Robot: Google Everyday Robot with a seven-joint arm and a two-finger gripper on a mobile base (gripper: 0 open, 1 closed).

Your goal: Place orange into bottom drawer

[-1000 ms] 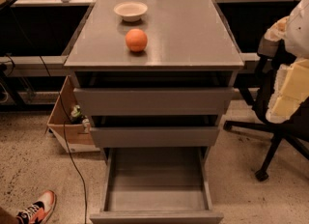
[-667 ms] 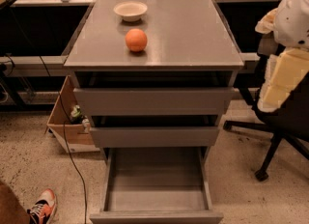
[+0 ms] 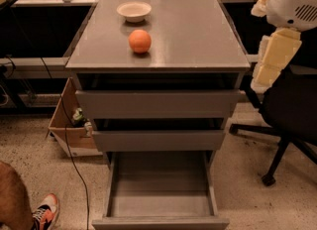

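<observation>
The orange sits on the grey cabinet top, left of the middle and near the front. The bottom drawer is pulled far out, a long grey tray with nothing in it. The two drawers above it are slightly ajar. My gripper hangs on the white and cream arm at the right, beside the cabinet top's right edge. It is well to the right of the orange and touches nothing.
A shallow cream bowl stands on the cabinet top behind the orange. A black office chair is at the right and a cardboard box at the left. A person's leg and shoe are at the bottom left. A cable runs down the floor.
My arm has shifted up and a little left at the right edge. A person's leg has come further into view at the bottom left. The orange and drawers have not moved.
</observation>
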